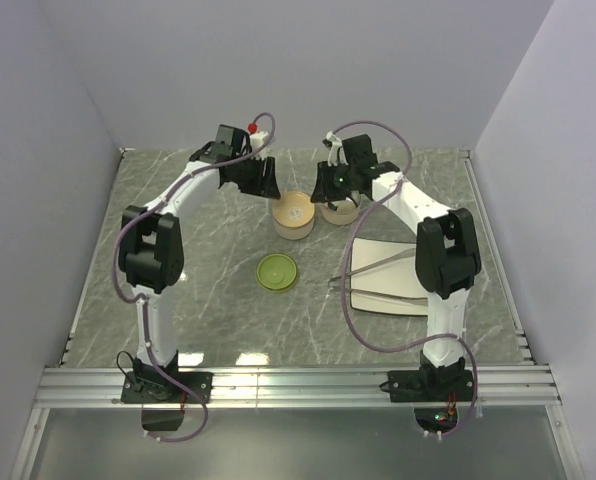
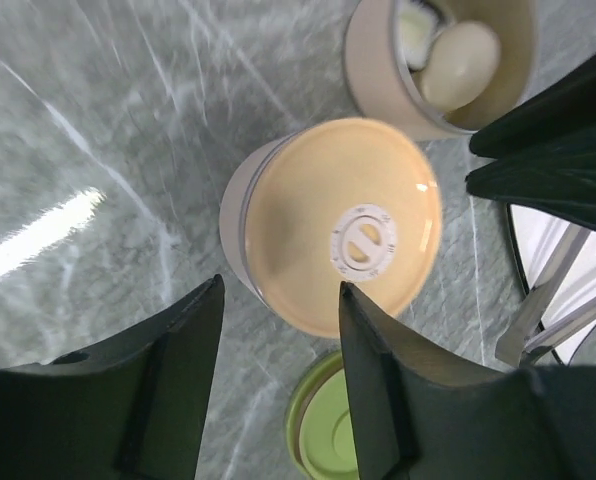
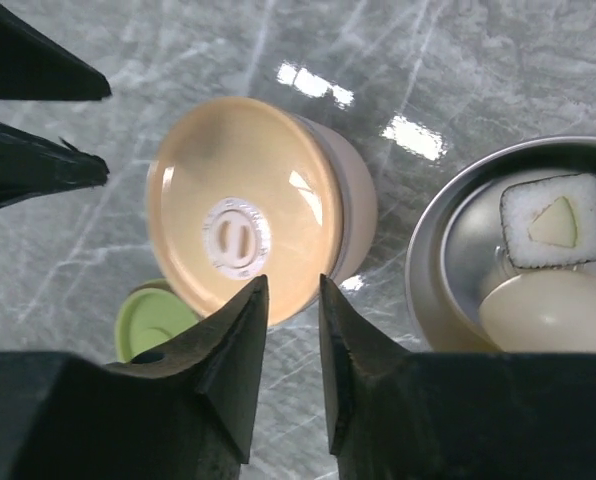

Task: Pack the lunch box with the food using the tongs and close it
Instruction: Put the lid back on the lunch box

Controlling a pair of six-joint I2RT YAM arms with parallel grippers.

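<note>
black fingers of the left gripper (image 2: 280, 298) are seen closest in the left wrist view, held well apart with nothing gripped between them, above a round tin (image 2: 240, 215). this tin is closed by a beige lid (image 2: 308, 200), and a small white round fitting (image 2: 365, 243) is set in the middle of the lid. the right gripper (image 3: 293, 285) is held just over the same tin from the other side; its jaws are parted by a narrow gap and nothing is held in them. a second tin (image 3: 430, 250) is stood just beside the first and is left uncovered. a white egg-like ball (image 3: 553, 310) and a white-and-dark piece (image 3: 555, 220) with a pale green centre are lodged inside it, side by side. a green round lid (image 1: 276, 271) is laid on the grey marbled table (image 1: 208, 310), nearer the arm bases. the tongs (image 1: 373, 268) are laid across a white tray (image 1: 393, 300) near the right arm, untouched by either gripper, one end reaching past the tray's edge toward the green lid.
</note>
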